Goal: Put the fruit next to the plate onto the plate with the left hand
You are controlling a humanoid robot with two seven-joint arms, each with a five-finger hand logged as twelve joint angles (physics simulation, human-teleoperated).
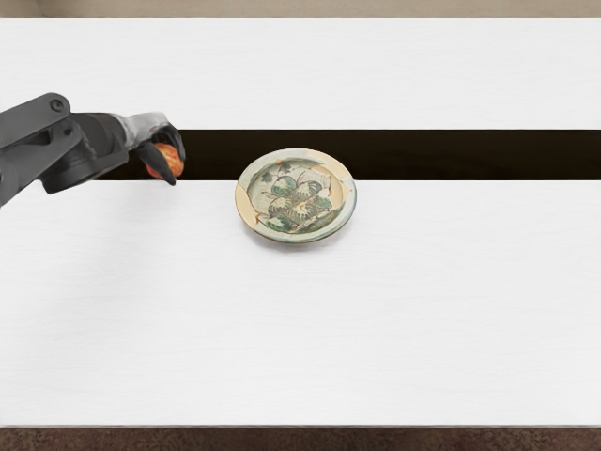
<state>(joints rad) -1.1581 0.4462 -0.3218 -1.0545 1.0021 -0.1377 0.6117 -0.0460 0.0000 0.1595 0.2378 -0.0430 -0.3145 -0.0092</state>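
The left hand (156, 148) has its dark fingers (169, 173) curled around the orange-red fruit (166, 157), gripping it at the tabletop's (300, 329) far edge, towards the far-left corner beside the dark gap. The plate (246, 209) sits on that same far edge near its middle, well apart from the fruit and to the hand's right. The carry is therefore likely a sideways run along that edge. Whether the fruit is off the surface cannot be told.

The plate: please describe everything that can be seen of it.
The plate is round and shallow, seemingly glazed ceramic, with a cream rim and a green and dark painted pattern inside. It lies flat on the white table, its far edge against the dark gap. Nothing lies on it. The left robot hand, holding the fruit, is to its left and apart.
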